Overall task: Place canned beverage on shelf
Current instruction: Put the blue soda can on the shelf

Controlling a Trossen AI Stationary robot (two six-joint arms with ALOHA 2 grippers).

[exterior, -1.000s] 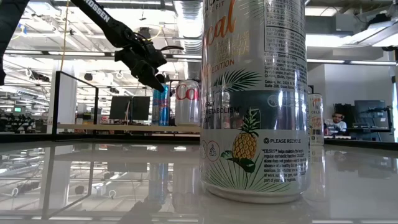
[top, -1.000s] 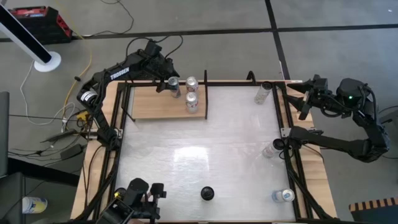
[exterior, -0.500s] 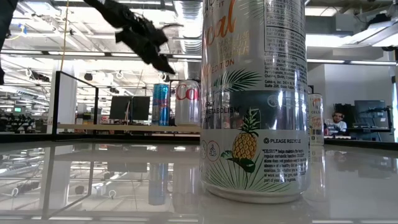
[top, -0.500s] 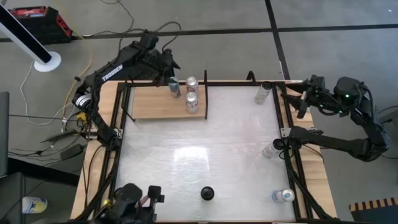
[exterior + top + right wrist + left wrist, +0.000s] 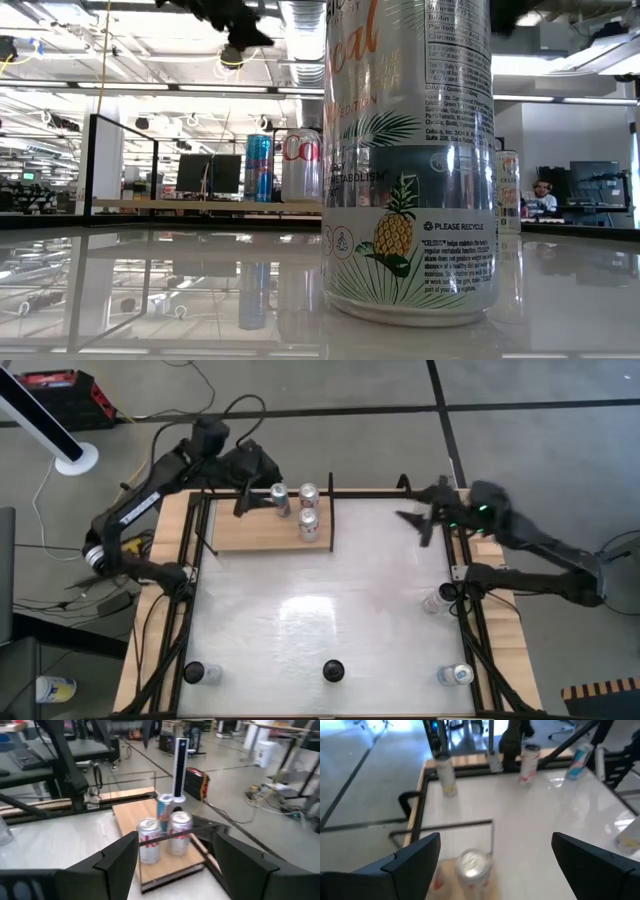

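light-brown wood is showing on the shelf (image 5: 255,525) at the far left corner of the table (image 5: 330,620), and three cans are standing on it: a blue can (image 5: 279,497) by the back rail, a second can (image 5: 308,494) next to it and a third can (image 5: 308,522) just in front of that one. the left gripper (image 5: 243,495) is hovering high above the shelf with its fingers spread wide and nothing between them. the right gripper (image 5: 422,520) is reaching over the far right edge of the table, fingers also apart and empty, where i'm guessing it is going for another can. more cans are waiting: one at the right edge (image 5: 433,600), one at the near right corner (image 5: 457,675), one at the near left corner (image 5: 195,674) and a tall pineapple can (image 5: 408,160) at the near edge. the risk i see is crowding: the shelf cans are standing close together, so a low swing of the left fingers could be tipping the blue one into its neighbours, and a fourth can set down carelessly could be toppling the row.
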